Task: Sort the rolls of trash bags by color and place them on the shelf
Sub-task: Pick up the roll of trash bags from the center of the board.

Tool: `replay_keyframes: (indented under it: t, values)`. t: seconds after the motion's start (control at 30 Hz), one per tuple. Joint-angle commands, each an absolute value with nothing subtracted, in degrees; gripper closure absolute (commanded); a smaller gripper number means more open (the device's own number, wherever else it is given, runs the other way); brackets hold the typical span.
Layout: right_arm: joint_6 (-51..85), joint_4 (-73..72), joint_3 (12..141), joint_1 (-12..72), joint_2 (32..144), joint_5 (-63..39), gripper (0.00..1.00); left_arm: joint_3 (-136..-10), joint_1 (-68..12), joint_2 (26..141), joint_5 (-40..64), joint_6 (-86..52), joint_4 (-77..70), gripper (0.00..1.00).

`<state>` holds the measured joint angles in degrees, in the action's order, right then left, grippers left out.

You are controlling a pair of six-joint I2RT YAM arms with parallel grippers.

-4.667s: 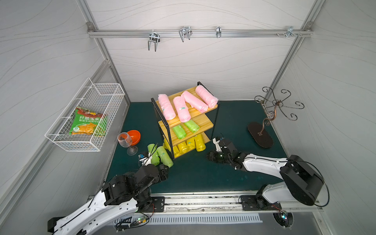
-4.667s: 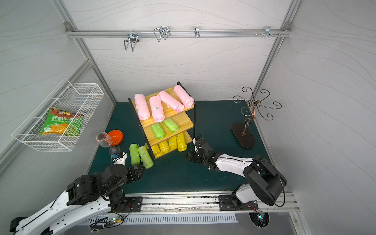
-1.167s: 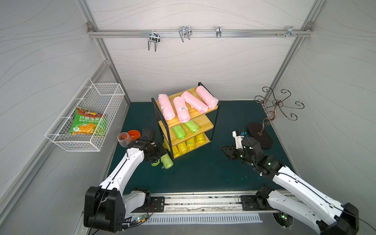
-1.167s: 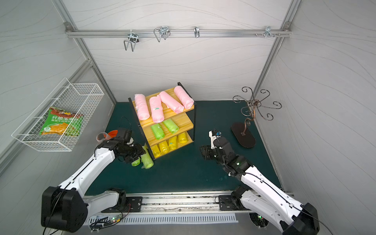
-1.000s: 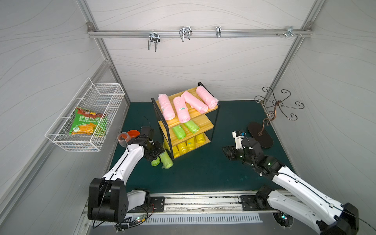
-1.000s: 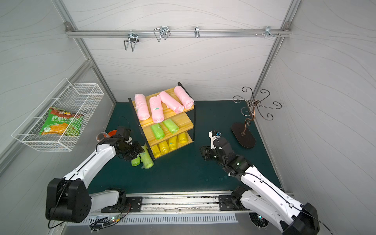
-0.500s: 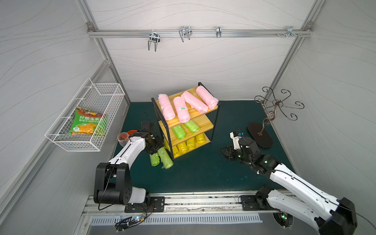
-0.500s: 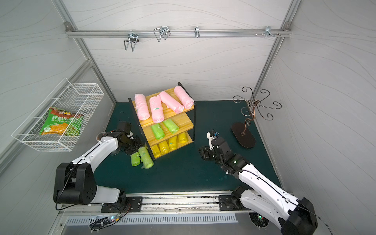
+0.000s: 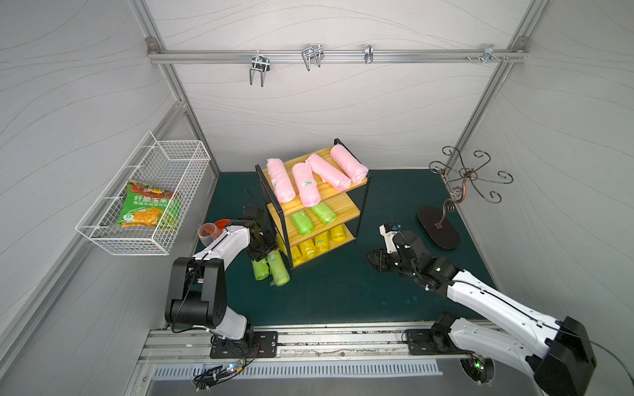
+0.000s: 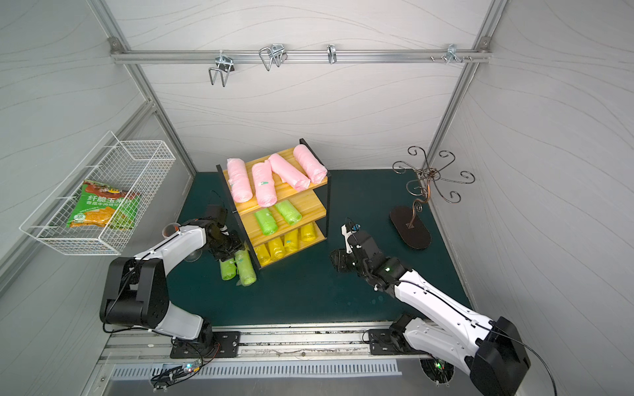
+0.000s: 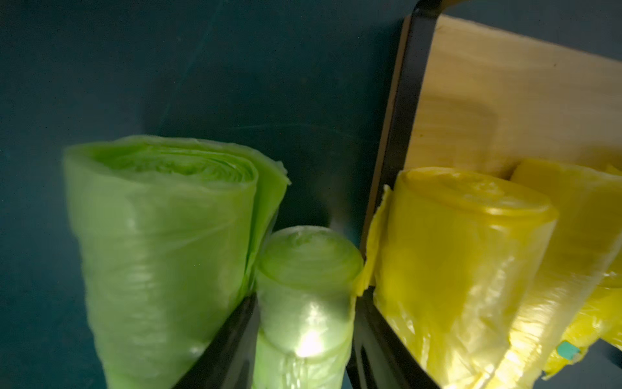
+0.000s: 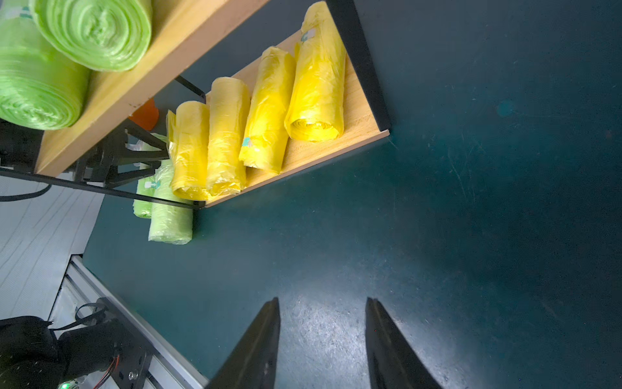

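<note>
The shelf (image 9: 343,205) (image 10: 308,202) holds several pink rolls (image 9: 307,187) on its top board, two green rolls (image 9: 302,223) on the middle board and several yellow rolls (image 9: 317,241) on the bottom. Two more green rolls lie side by side on the mat by its left post. My left gripper (image 9: 266,248) (image 11: 304,303) is part open around the far end of the green roll (image 9: 278,271) (image 11: 303,269) nearest the shelf, one finger against each side. The other floor roll (image 11: 161,252) touches it. My right gripper (image 9: 375,262) (image 12: 323,303) hovers open over bare mat, right of the shelf.
A white wire basket (image 9: 103,236) on the left wall holds a snack packet (image 9: 147,209). A glass (image 9: 207,233) and an orange bowl (image 9: 222,223) stand behind my left arm. A dark metal hook stand (image 9: 439,231) is at the back right.
My left gripper has moved back along the floor rolls to their far end by the shelf post and its jaws have narrowed onto one. The right arm has shifted slightly right.
</note>
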<state>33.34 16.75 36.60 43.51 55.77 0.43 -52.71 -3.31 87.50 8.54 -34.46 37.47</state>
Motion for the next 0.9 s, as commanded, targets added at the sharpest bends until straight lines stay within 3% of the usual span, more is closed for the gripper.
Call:
replay_keyframes:
  t: [0.0,0.2,0.63,0.87]
  values:
    - [32.9,16.0,37.9,43.9,56.0,0.5,0.55,-54.6,-3.8,88.3,4.6,-34.2,39.3,0.48]
    - [33.4,16.3,37.1,43.9,55.5,1.1,0.55,-55.0,-4.3,89.6,2.3,-33.9,40.7,0.53]
    - [33.7,16.6,36.2,43.9,54.9,1.3,0.54,-55.1,-7.3,89.6,-2.0,-32.9,46.2,0.5]
    - [33.8,17.4,35.6,44.0,54.0,1.5,0.54,-54.8,-7.7,90.4,-1.0,-32.4,46.9,0.32]
